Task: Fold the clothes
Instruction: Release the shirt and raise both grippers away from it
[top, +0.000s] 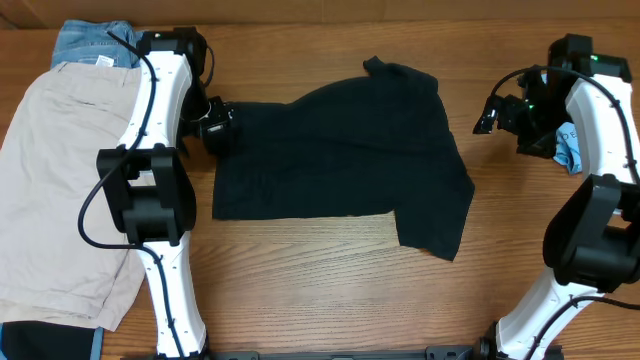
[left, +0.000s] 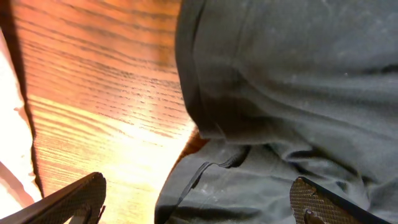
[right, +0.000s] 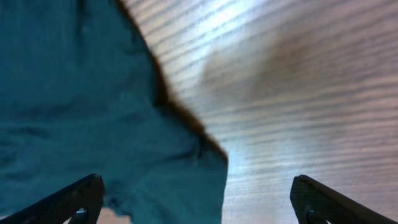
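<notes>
Fabric of the black T-shirt (top: 340, 150) looks limp and light, so pinch its corners; left gripper (top: 217, 130) and right gripper (top: 491, 113) both gape empty.

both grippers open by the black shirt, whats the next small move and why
Probably close the left gripper on the black T-shirt's far left corner, to fold it inward. Both grippers stand open and empty, the left gripper sits at the shirt's left edge, and the sleeves at its far right and near right both stick out.
</notes>
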